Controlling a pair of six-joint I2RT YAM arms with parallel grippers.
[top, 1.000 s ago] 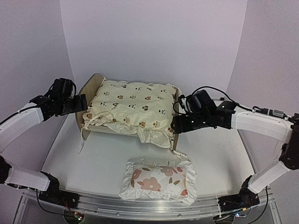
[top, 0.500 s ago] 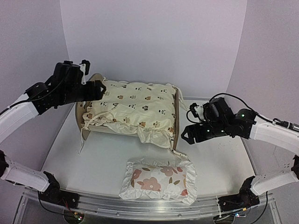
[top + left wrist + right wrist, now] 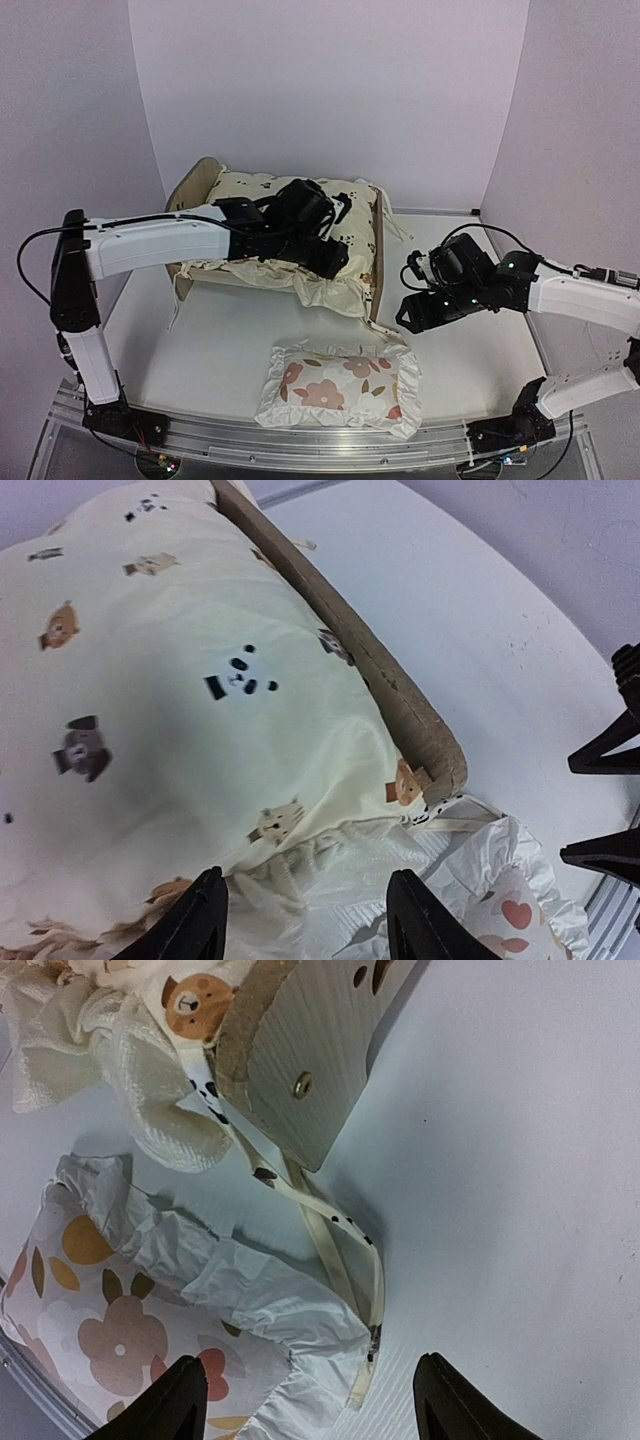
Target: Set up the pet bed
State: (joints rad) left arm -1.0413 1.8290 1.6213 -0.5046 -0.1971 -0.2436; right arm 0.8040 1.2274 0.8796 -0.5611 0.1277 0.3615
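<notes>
Left gripper (image 3: 305, 905) jaws apart, extended far rightward; right gripper (image 3: 310, 1385) agape.

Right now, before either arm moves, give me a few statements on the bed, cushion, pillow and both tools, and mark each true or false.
1. The floral pillow lies on the pet bed. False: it lies on the table, in front of the bed.
2. The left tool hovers over the animal-print cushion. True.
3. The right tool grips the tie string. False: it is open and empty; the string lies loose on the table.
4. The cushion lies on the pet bed. True.
</notes>
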